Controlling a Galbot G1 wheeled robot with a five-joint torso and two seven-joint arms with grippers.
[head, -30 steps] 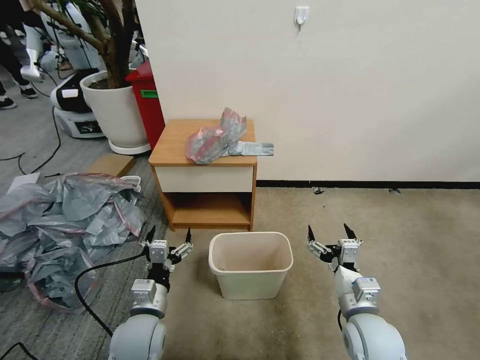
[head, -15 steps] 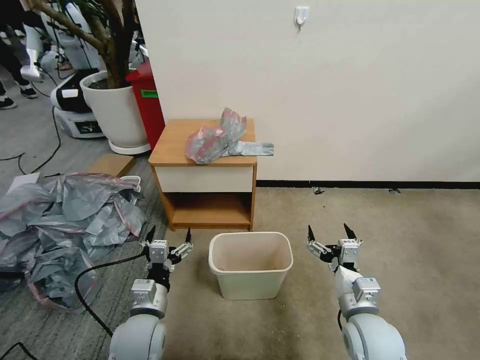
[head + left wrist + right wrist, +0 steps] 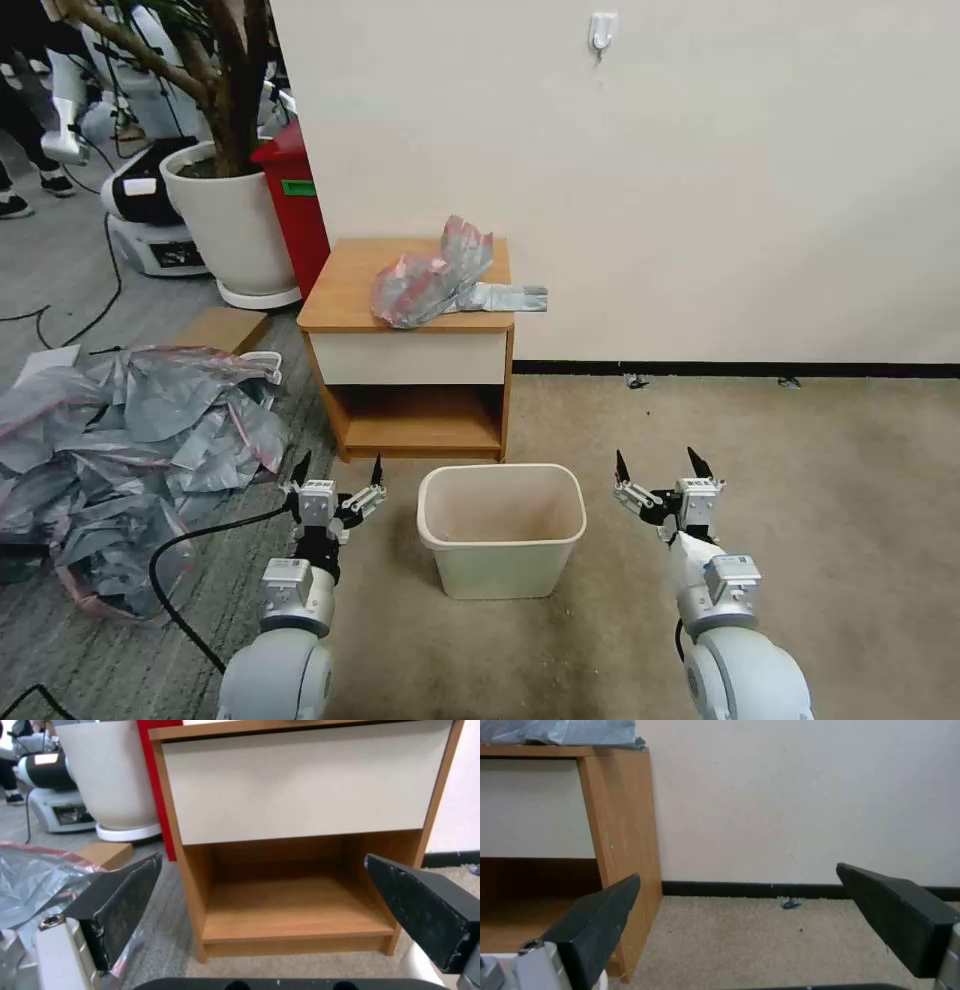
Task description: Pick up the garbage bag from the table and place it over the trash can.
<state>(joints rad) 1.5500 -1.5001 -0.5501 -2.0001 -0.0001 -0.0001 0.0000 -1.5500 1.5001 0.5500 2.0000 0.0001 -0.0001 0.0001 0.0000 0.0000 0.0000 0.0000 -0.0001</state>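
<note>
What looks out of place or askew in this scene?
The garbage bag lies crumpled on the table, one end overhanging its right edge. A heap of similar bags sprawls on the floor. The trash can stands unlined; both grippers hang open, empty.

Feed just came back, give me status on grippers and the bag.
Left gripper and right gripper open, empty, low either side of trash can. Garbage bag untouched on table. Nothing in the way.
</note>
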